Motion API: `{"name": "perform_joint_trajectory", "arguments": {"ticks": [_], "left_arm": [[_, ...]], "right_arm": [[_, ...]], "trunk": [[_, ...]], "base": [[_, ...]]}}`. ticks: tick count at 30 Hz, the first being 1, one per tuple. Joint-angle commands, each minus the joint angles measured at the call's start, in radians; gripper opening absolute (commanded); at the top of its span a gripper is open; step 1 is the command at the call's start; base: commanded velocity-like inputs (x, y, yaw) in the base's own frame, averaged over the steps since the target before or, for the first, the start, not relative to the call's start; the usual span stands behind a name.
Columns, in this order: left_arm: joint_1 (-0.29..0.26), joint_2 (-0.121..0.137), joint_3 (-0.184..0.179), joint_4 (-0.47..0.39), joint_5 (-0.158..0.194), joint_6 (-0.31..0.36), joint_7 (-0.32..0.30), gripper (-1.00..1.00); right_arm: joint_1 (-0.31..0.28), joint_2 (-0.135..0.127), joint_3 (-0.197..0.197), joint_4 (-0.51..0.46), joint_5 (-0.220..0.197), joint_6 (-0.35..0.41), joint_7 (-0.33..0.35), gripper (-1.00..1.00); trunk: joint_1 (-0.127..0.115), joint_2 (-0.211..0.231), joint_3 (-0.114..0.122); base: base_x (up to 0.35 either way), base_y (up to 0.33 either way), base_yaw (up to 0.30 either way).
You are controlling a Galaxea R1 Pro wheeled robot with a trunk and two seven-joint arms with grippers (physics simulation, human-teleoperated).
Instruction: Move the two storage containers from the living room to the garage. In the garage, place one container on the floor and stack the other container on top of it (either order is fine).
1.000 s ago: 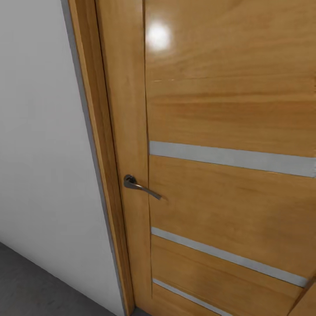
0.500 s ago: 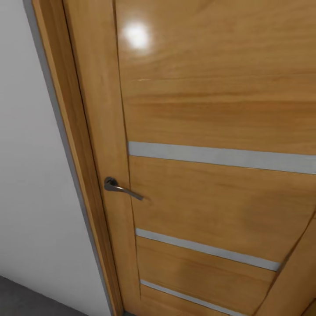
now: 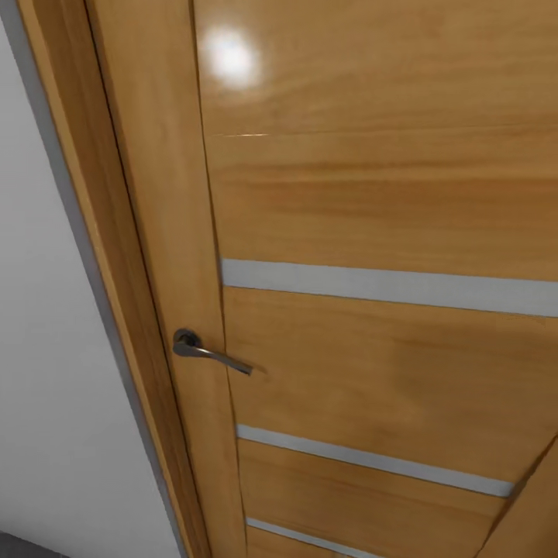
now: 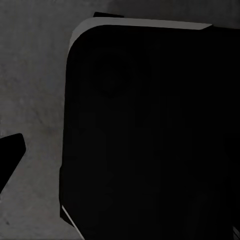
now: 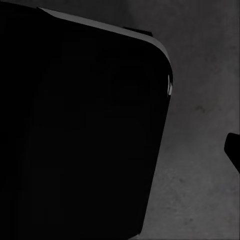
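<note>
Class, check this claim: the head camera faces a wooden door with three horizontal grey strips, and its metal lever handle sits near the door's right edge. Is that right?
One detail is wrong. The head view shows the lever handle near the left edge of the wooden door, beside the frame. The grey strips are as stated.

Left wrist view: large black robot body panel (image 4: 150, 140), flat, matte, rounded corner, thin pale grey bevelled rim along its edge. Small black tapered part (image 4: 9, 155) at frame side, shape unclear. Right wrist view: same kind of black body panel (image 5: 75, 130), rounded corner, light grey edge strip, tiny bright glint on the corner. Another small black piece (image 5: 233, 150) at frame edge. No cables, screws or markings discernible.
</note>
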Motion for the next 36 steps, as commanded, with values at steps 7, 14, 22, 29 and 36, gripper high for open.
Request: {"name": "perform_joint_trajectory", "arguments": {"ticks": [7,14,22,29,36], "left_arm": [[0.000,0.000,0.000,0.000,0.009,-0.004,0.000,1.00],[0.000,0.000,0.000,0.000,0.009,-0.004,0.000,1.00],[0.000,0.000,0.000,0.000,0.009,-0.004,0.000,1.00],[0.000,0.000,0.000,0.000,0.009,-0.004,0.000,1.00],[0.000,0.000,0.000,0.000,0.009,-0.004,0.000,1.00]], "right_arm": [[0.000,0.001,0.009,0.000,-0.008,-0.002,-0.003,1.00],[0.000,0.002,0.009,0.000,-0.008,-0.001,-0.003,1.00],[0.000,0.002,0.009,0.000,-0.009,-0.001,-0.003,1.00],[0.000,0.002,0.009,0.000,-0.009,-0.001,-0.003,1.00],[0.000,0.002,0.009,0.000,-0.009,-0.001,-0.003,1.00]], "trunk": [[0.001,0.000,0.000],[0.001,0.000,0.003],[0.001,0.000,0.007],[0.001,0.000,0.010],[0.001,0.000,0.011]], "base": [[0.134,0.049,-0.095],[0.005,0.001,-0.232],[0.000,0.000,-0.238],[0.000,0.000,-0.239],[0.000,0.000,-0.238]]}}
